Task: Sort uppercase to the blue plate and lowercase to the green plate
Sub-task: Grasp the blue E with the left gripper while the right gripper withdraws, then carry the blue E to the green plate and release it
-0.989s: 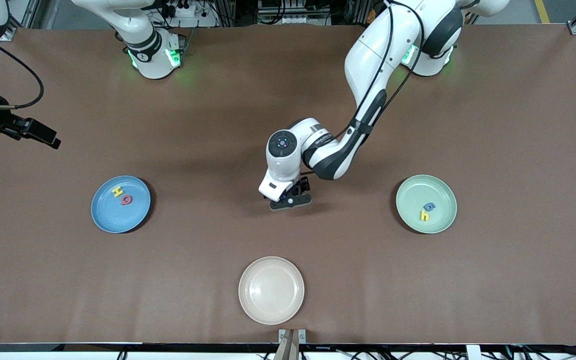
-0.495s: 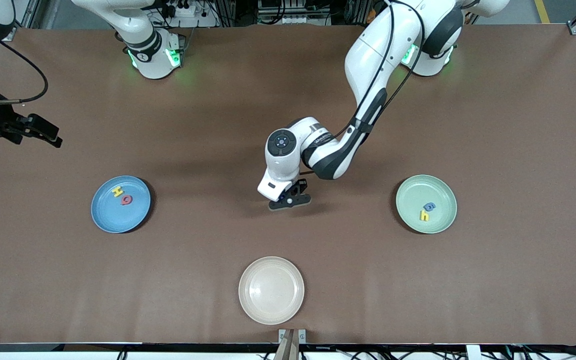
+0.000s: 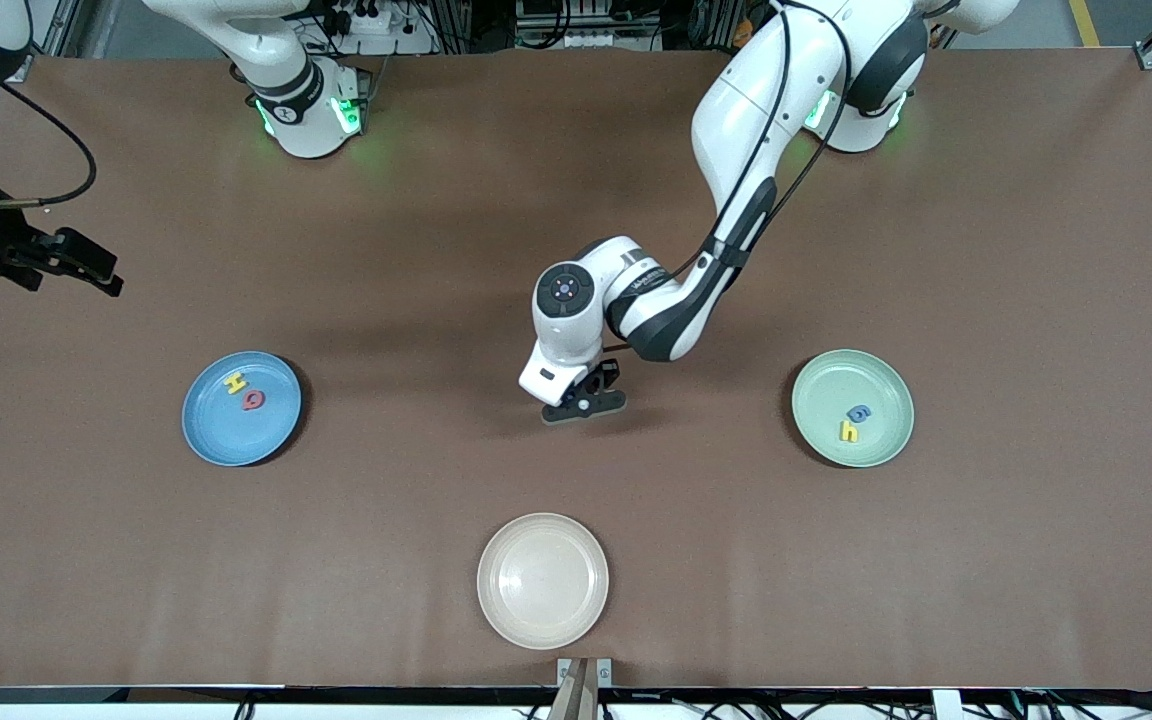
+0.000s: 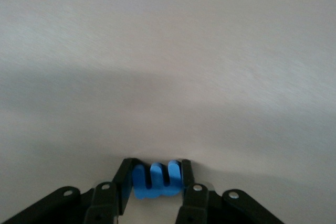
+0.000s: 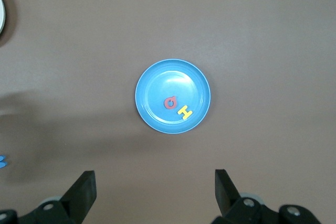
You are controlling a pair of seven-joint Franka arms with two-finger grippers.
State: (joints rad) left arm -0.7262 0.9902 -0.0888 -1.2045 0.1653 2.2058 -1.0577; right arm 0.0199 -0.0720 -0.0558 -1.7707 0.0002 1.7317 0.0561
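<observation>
My left gripper (image 4: 156,169) is shut on a blue m (image 4: 157,182), a lowercase letter, low over the middle of the table (image 3: 581,405). The blue plate (image 3: 211,430) lies toward the right arm's end and holds a yellow H (image 3: 234,384) and a red Q (image 3: 254,401). The green plate (image 3: 836,385) lies toward the left arm's end with two lowercase letters, a blue g (image 3: 858,412) and a yellow h (image 3: 849,431). My right gripper (image 5: 155,192) hangs open and empty high over the right arm's end, looking down on the blue plate (image 5: 157,82).
A cream plate (image 3: 543,580) with nothing on it lies near the front edge, nearer the camera than the left gripper. Bare brown tabletop surrounds the plates. The left arm's elbow (image 3: 736,130) arches over the middle of the table.
The left gripper's fingers have closed on the blue m and the hand has shifted slightly. The right arm has shifted a little at its end of the table.
</observation>
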